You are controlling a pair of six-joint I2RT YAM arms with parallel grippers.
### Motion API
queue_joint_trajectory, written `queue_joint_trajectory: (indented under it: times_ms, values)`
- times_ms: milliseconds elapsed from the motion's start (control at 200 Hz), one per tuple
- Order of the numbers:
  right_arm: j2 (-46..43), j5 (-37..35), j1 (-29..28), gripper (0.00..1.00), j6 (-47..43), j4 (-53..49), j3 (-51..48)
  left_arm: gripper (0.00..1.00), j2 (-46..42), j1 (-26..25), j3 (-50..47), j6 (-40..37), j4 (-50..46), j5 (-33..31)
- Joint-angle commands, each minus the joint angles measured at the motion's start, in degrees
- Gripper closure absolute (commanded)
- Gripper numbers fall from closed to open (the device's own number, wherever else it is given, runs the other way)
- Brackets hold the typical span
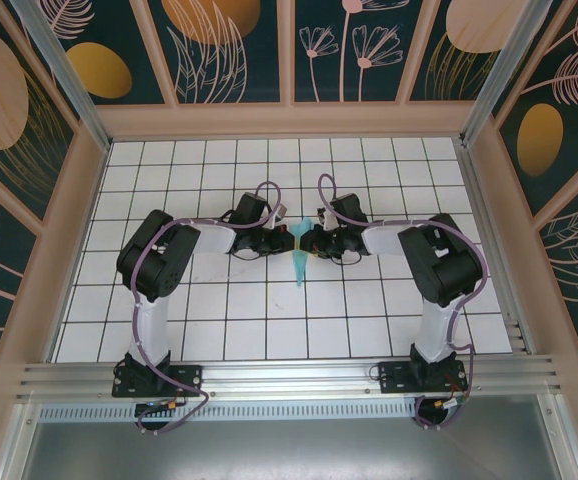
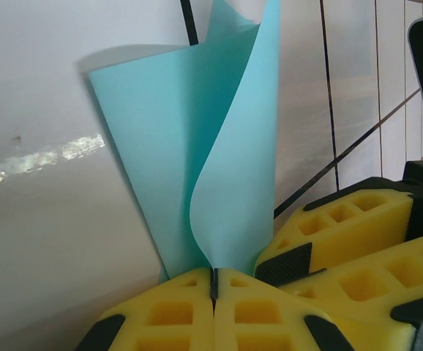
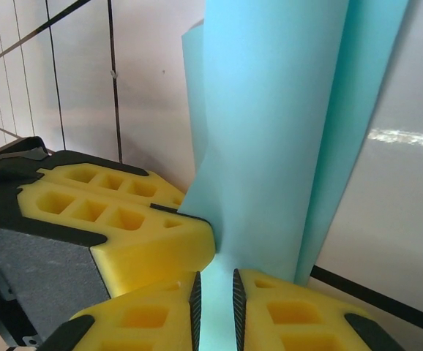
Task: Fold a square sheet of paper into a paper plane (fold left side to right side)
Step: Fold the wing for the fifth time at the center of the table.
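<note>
The square sheet of paper (image 1: pixel 300 268) is a narrow, creased, light-turquoise pointed shape at the table's middle, its tip toward the near edge. My left gripper (image 1: pixel 291 240) is shut on one lifted flap; in the left wrist view the yellow fingers (image 2: pixel 175 314) pinch the curling paper (image 2: pixel 226 146) at the gripper (image 2: pixel 214 281). My right gripper (image 1: pixel 307 241) faces it from the right. In the right wrist view its jaws (image 3: pixel 216 300) stand a narrow gap apart, with the paper (image 3: pixel 285 131) showing through the gap and rising ahead. The left gripper's finger (image 3: pixel 138 234) touches the paper's edge there.
The white grid table (image 1: pixel 219 320) is ringed by a wooden frame and patterned walls (image 1: pixel 229 50). An aluminium rail (image 1: pixel 289 375) runs along the near edge by the arm bases. The right gripper's yellow fingers (image 2: pixel 343 227) crowd close beside the left one.
</note>
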State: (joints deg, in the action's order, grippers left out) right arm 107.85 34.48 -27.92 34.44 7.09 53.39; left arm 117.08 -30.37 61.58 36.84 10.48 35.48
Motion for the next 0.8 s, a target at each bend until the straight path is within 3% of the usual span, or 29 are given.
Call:
queue_joint_trajectory:
  times_ms: [0, 410, 636, 796]
  values:
    - [0.02, -0.6, -0.53, 0.77, -1.48, -1.21, 1.04, 1.0, 3.41, 0.01, 0.64, -1.41, -0.9, -6.85]
    - [-9.26, -0.58, -1.22, 0.76, -2.56, -4.02, -2.99, 1.0, 3.68, 0.05, 0.69, -1.77, -1.31, -7.76]
    - [-15.4, 1.9, -5.83, 0.76, 1.4, 0.88, -10.36, 1.0, 3.59, 0.05, 0.53, -1.73, -1.4, -7.8]
    - [-14.46, 2.08, -8.68, 0.76, 3.29, 3.98, -12.28, 1.0, 3.51, 0.05, 0.58, -1.86, -1.52, -7.82]
